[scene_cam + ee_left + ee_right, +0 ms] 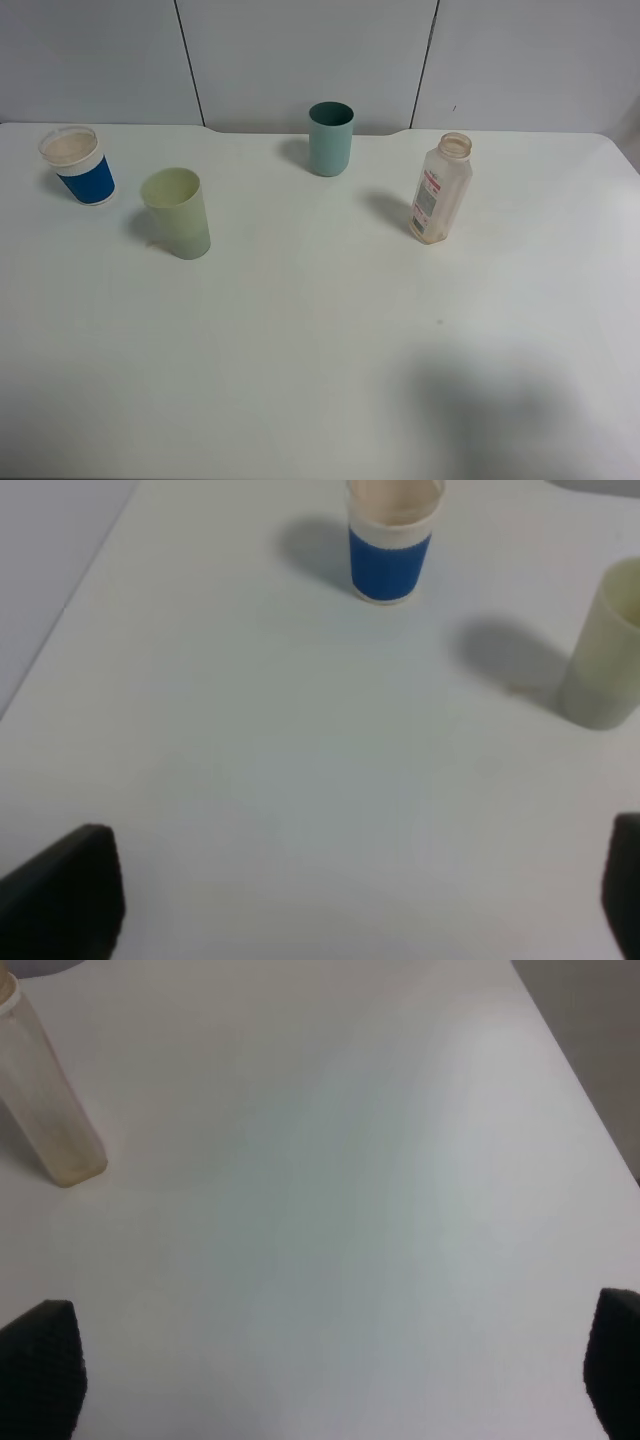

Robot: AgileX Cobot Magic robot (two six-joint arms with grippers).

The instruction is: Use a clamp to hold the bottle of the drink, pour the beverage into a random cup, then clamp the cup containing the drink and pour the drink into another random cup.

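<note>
**Standing Cups and a Bottle on a White Table**

Standing upright on the flat white table [320, 350] were four things, all well apart from each other. Seen from the high camera, with the middle of the table as the middle of a clock, the short clear-rimmed cup with a white band and blue sleeve [79, 165] stood far out at ten o'clock. The tall pale yellow-green plastic tumbler [177, 213] stood near it, closer in, at about nine o'clock. The darker teal plastic tumbler [330, 138] stood at twelve o'clock, close to the grey wall panels [300, 55]. The small see-through plastic bottle with a white-and-red label [440, 189] stood at two o'clock. It had no cap on its wide neck. I could not tell if any brown drink was inside the bottle or the cups.

No arm showed in the high view. A big soft shadow lay on the table at five o'clock.

The left gripper [350, 900] had its black jaws spread wide apart and held nothing. The blue-sleeved cup and the yellow-green tumbler stood well ahead of it.

The right gripper [330, 1370] had its black jaws spread wide too, and it was empty. The bottle stood ahead of it, off to one side.
</note>
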